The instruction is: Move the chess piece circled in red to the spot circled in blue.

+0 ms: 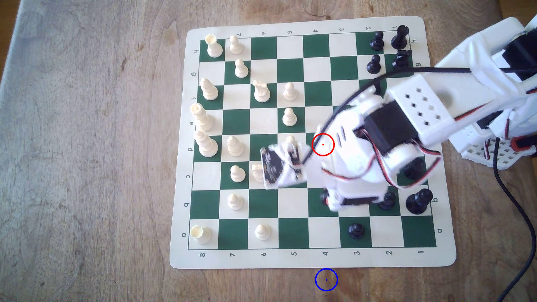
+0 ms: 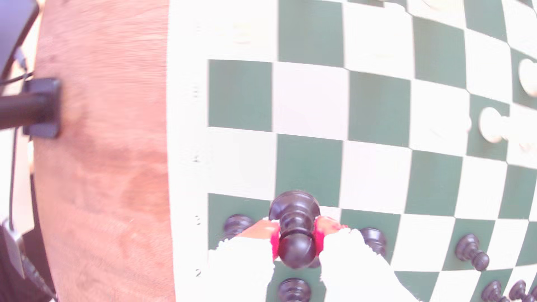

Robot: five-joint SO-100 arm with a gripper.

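Desk (image 1: 87, 145): bare brown wood under a green-and-cream chess mat (image 1: 312, 260).
Hand (image 2: 296, 242): pinching the black pawn (image 2: 295, 229) by its neck, lifted over the mat.
Spot (image 1: 326, 279): blue ring on wood, just off the mat's edge.
Risk: slipping from a thin grip; clipping nearby black pieces.

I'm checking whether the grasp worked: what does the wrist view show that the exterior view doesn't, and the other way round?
Wrist view: the gripper shut on the black pawn, red pads at its neck, its head toward the camera. Exterior view: the blue-circled spot on bare wood beyond the board's near edge, and the red ring over the blurred arm. Both: the green and cream board with black and cream pieces.
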